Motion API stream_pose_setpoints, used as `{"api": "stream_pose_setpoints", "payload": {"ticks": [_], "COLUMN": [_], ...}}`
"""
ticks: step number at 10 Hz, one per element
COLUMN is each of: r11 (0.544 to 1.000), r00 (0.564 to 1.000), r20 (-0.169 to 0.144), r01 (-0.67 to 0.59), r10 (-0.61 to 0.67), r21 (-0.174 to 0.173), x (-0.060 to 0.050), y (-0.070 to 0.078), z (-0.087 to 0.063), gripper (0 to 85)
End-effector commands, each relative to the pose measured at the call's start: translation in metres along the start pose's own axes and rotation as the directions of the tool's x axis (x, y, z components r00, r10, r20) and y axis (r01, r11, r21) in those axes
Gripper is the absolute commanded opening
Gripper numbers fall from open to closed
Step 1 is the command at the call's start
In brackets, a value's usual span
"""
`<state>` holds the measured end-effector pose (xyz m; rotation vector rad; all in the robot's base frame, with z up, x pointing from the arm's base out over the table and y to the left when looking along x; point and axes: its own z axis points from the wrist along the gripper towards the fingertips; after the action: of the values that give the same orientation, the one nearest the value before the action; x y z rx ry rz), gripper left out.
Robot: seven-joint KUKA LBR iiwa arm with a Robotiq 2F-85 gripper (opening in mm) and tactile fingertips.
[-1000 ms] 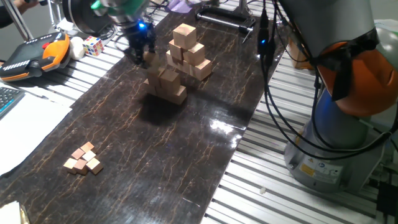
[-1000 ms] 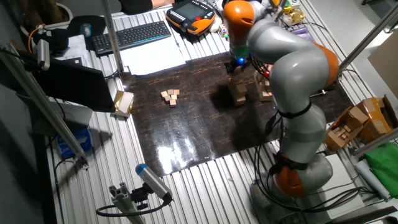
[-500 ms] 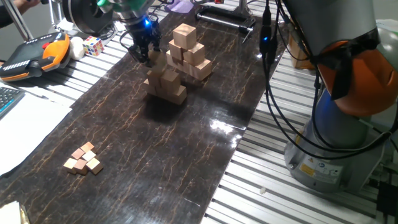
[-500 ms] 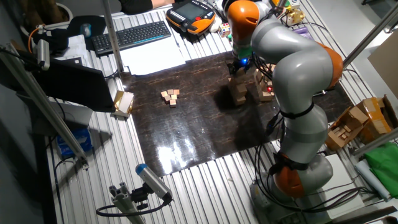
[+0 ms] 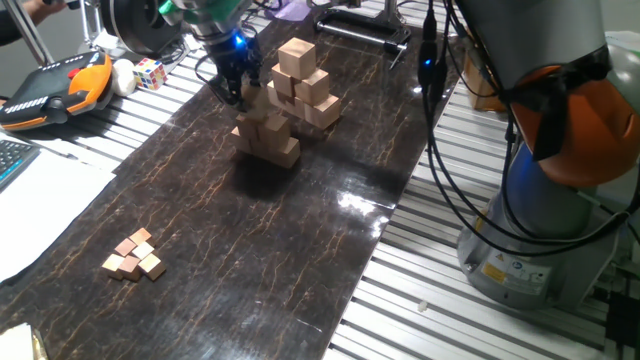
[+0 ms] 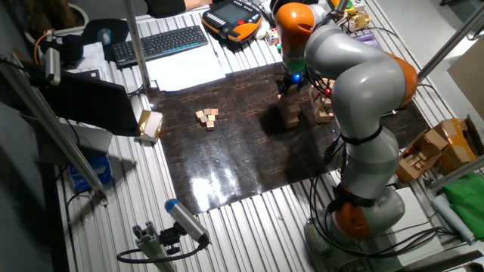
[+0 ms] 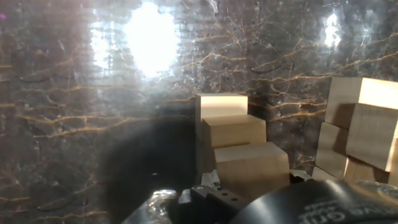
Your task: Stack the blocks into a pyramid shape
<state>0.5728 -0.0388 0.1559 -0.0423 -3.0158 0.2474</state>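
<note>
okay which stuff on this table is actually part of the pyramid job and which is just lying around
Job: pyramid, tool at its top.

Lying about: taller stack, tiny cubes, puzzle cube, pendant, keyboard.

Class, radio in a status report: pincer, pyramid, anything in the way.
Pincer above the pyramid, grip state unclear. Pyramid standing, stepped. Taller stack close behind it. Tiny cubes well apart.

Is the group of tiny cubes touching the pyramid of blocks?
No, the tiny cubes lie far apart from the pyramid on the dark mat.
</note>
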Motion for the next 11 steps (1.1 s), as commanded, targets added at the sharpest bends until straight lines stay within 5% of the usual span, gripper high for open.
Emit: {"api": "stream_pose_setpoints", "payload": {"ticks": [1,11], "r11": [1.000,1.000], "r00": [1.000,0.999], "r20": [0.000,-0.027], "r01": [0.002,-0.020], "r10": [-0.002,0.020], "r21": [-0.004,-0.018], "x": [0.0010,0.0035], "y": [-0.0014,-0.0008], "z": [0.0018,0.0058], "gripper": [25.7,29.7]}}
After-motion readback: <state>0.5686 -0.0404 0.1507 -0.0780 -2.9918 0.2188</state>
